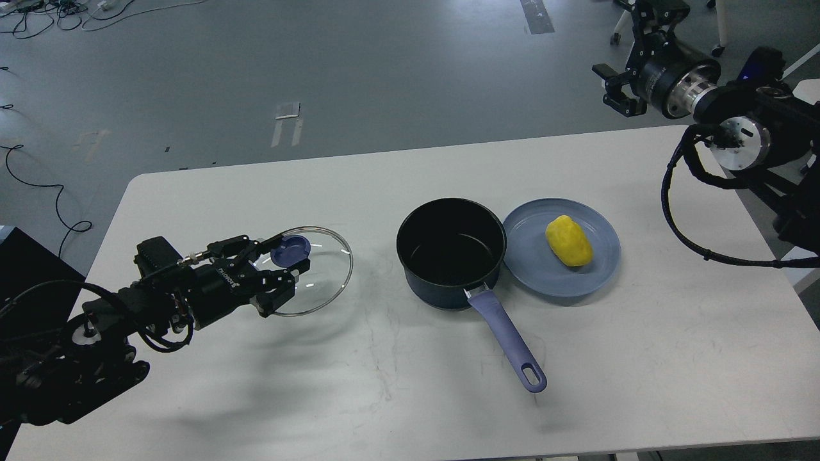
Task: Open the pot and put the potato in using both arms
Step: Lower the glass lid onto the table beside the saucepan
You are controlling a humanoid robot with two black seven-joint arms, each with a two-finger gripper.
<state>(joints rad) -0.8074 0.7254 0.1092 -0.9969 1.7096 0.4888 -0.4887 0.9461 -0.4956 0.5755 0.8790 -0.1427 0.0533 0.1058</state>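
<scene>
White table [256,397]: pot [451,253] open at centre, potato [569,241] on plate [599,256] touching its right. Left gripper [288,262] jaws closed on knob [291,250] of lid [320,282]. Right gripper [618,86] raised off-table, jaws parted, empty.

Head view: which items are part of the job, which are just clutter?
Job: pot, lid off; glass lid at left pincer; potato; right pincer, raised off the table.
Clutter: blue plate under potato; floor cables.
</scene>
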